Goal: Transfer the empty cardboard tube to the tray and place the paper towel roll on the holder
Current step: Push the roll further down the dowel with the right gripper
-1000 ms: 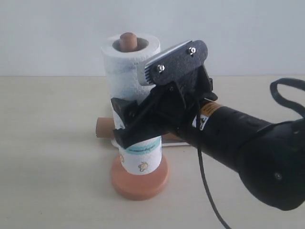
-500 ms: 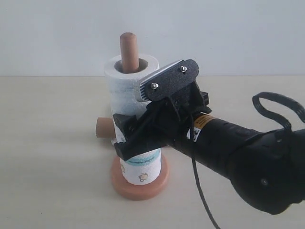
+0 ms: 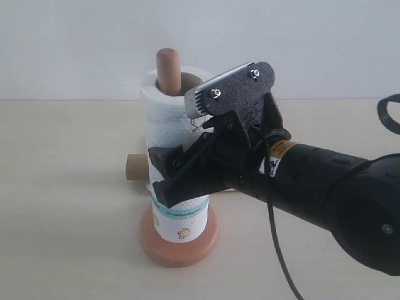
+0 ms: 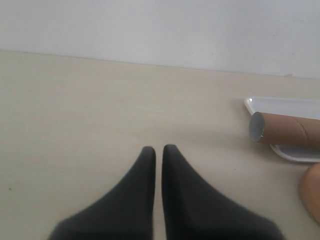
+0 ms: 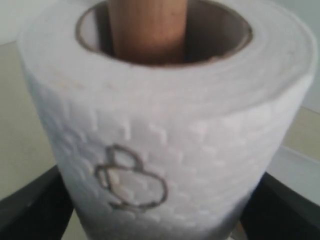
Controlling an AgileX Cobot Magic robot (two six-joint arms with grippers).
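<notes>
The paper towel roll (image 3: 172,122) (image 5: 165,130) stands upright on the holder, its teal band low. The holder's wooden post (image 3: 167,65) (image 5: 147,25) sticks out of the core, and the round base (image 3: 178,244) is under the roll. My right gripper (image 3: 159,172) (image 5: 160,212) is open around the roll's lower half, one black finger on each side. The empty cardboard tube (image 3: 134,167) (image 4: 285,128) lies on its side across the white tray (image 4: 280,105), behind the holder. My left gripper (image 4: 158,150) is shut over bare table, apart from the tube.
The right arm's black body (image 3: 325,194) and its cable (image 3: 278,262) fill the right side of the exterior view. An edge of the holder base (image 4: 312,192) shows in the left wrist view. A pale wall runs behind the beige table (image 3: 62,187).
The roll has slid down the post, so more of the post now shows above it. The right gripper came down with it, and the holder base shifted slightly left.
</notes>
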